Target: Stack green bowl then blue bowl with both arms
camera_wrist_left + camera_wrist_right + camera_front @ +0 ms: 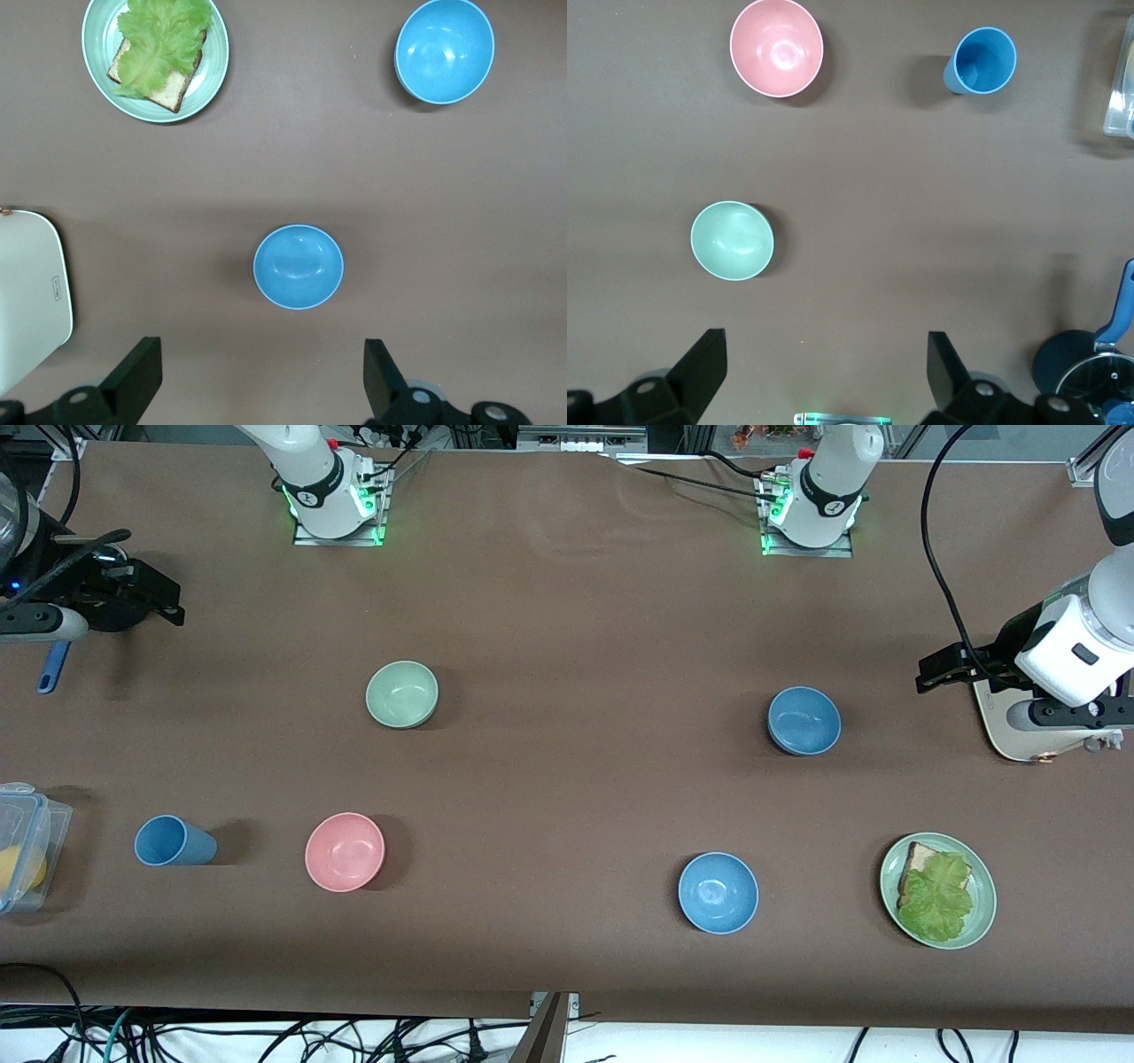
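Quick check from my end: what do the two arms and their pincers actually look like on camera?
Both arms are glossy white with black joint bands, mounted on bases lit green. Black cables trail from each. The left pincer and right pincer are matte black, with two flat angular fingers and small silver screws.

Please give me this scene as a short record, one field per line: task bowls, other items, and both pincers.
green bowl: upright on the table, toward the right arm's end, empty
blue bowl: upright, toward the left arm's end, empty, not stacked
brighter blue bowl: nearer the front camera than the blue bowl
pink bowl: nearer the front camera than the green bowl
blue cup: beside the pink bowl
plate: holds toast and lettuce
left pincer: open, holds nothing, up above the table with the blue bowl in its view
right pincer: open, holds nothing, up above the table with the green bowl in its view
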